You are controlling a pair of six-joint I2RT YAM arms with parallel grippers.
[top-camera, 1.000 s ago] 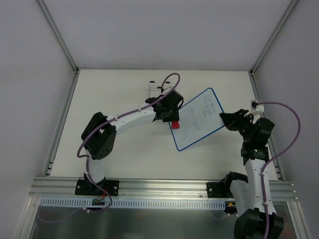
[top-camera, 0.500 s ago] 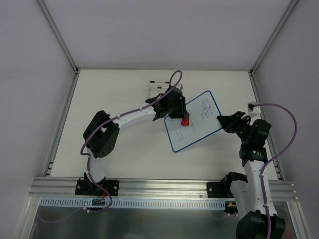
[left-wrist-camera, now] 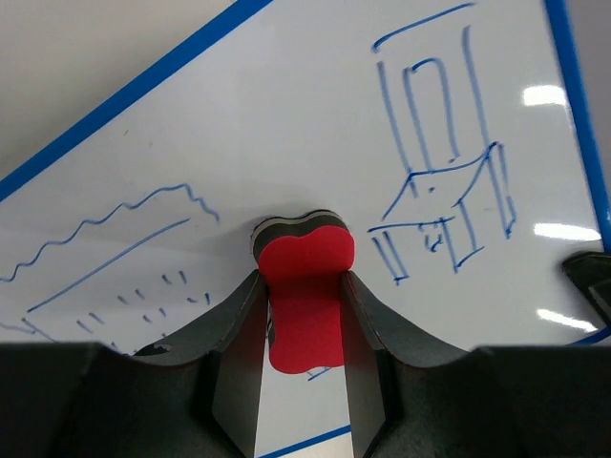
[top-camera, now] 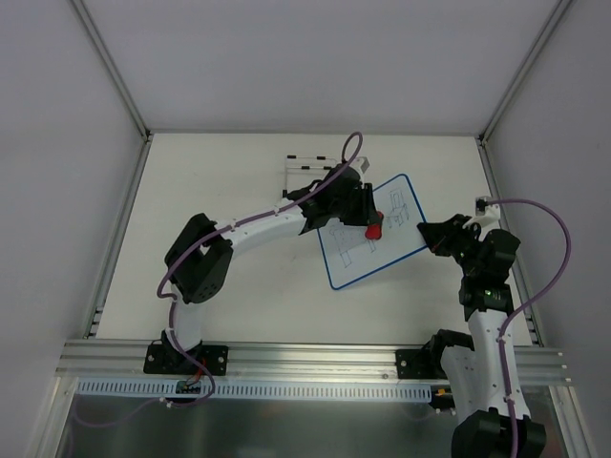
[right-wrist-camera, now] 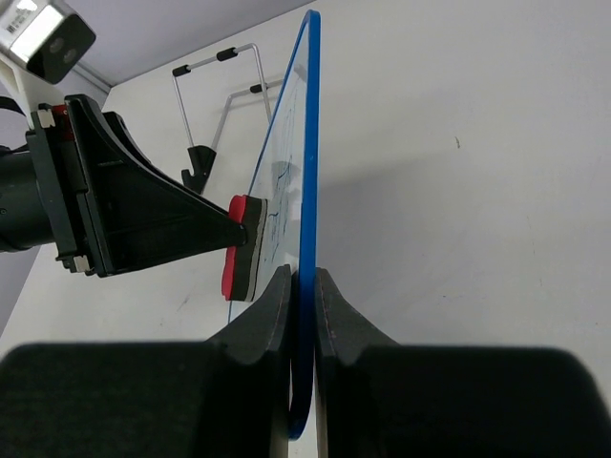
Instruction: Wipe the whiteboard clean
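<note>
The whiteboard (top-camera: 358,243), white with a thin blue frame, is held tilted above the table with blue line sketches on it. My right gripper (top-camera: 427,235) is shut on its right edge; in the right wrist view the blue frame (right-wrist-camera: 307,191) runs edge-on between the fingers. My left gripper (top-camera: 368,224) is shut on the red eraser (top-camera: 374,228), which presses against the board's face near the middle. In the left wrist view the eraser (left-wrist-camera: 304,296) sits between the fingers, with a chair sketch (left-wrist-camera: 444,186) to its right and a zigzag sketch (left-wrist-camera: 115,239) to its left.
A silver wire stand (top-camera: 307,172) stands on the table behind the left arm and shows in the right wrist view (right-wrist-camera: 224,105). Aluminium rails border the table's left (top-camera: 119,229), right and near edges.
My left gripper has moved the eraser to the right across the board, from its left edge to near its middle. The board has tilted and shifted slightly in the right gripper.
</note>
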